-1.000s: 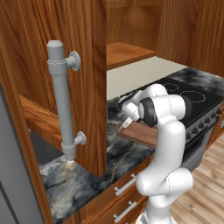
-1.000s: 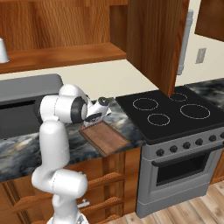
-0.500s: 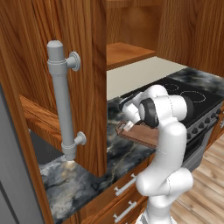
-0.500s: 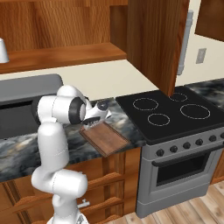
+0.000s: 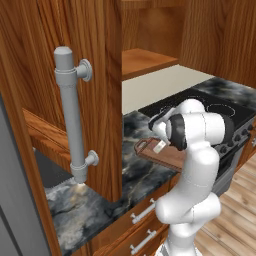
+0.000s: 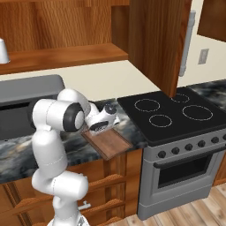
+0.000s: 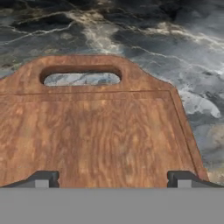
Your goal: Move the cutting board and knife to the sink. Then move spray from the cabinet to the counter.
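The brown cutting board [image 7: 100, 131] lies flat on the dark marble counter [image 7: 144, 30], its slotted handle hole at the far end in the hand view. My gripper [image 7: 113, 180] hovers low over the board's near part, open, with one fingertip at each side and nothing between them. From the right base view the gripper [image 6: 105, 125] hangs just above the cutting board [image 6: 110, 145], which juts over the counter's front edge. The dark sink [image 6: 20, 115] lies to the left. A white spray [image 6: 3, 50] stands on the cabinet [image 6: 70, 55] shelf. The knife is out of view.
The black stovetop [image 6: 170, 115] with ring burners sits right of the board. An open cabinet door [image 5: 75, 90] with a long grey bar handle [image 5: 70, 115] hangs close on the left. Another open door [image 6: 154, 42] hangs above the stove. Wooden drawers [image 6: 110, 185] run under the counter.
The hand has dropped a little closer to the cutting board. Its jaws have stayed open, and the board has not moved.
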Available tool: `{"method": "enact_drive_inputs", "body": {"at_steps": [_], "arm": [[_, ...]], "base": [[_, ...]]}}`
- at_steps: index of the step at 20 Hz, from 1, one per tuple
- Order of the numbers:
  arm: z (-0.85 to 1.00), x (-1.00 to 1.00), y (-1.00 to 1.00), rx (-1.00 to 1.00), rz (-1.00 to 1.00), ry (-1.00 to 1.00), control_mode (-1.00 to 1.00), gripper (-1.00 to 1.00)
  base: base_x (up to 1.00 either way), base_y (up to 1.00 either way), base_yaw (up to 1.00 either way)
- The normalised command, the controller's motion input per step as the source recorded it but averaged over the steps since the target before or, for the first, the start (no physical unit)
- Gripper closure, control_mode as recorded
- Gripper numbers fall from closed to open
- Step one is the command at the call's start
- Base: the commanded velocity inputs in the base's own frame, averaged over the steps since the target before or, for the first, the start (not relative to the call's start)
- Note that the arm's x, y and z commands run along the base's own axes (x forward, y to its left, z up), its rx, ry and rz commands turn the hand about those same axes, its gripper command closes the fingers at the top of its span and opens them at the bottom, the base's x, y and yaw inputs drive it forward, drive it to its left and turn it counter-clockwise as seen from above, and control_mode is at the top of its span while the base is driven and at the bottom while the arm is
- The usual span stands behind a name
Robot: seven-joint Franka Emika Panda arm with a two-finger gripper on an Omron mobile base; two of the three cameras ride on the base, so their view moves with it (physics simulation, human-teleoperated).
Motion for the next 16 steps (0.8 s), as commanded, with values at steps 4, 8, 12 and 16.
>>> {"method": "enact_drive_inputs", "body": {"at_steps": [4, 8, 12, 16], "arm": [[-0.65, -1.00, -0.98, 0.00, -0.10, 0.26, -1.00, -1.00], [-0.61, -0.81, -0.67, 0.00, -0.09, 0.23, -1.00, -1.00], [-0.35, -0.42, -0.36, 0.00, -0.10, 0.19, -1.00, -1.00], [0.00, 0.00, 0.12, 0.00, 0.00, 0.00, -1.00, -1.00]], "base": [[0.00, 0.00, 0.00], [0.00, 0.00, 0.00], [0.00, 0.00, 0.00], [0.00, 0.00, 0.00]]}}
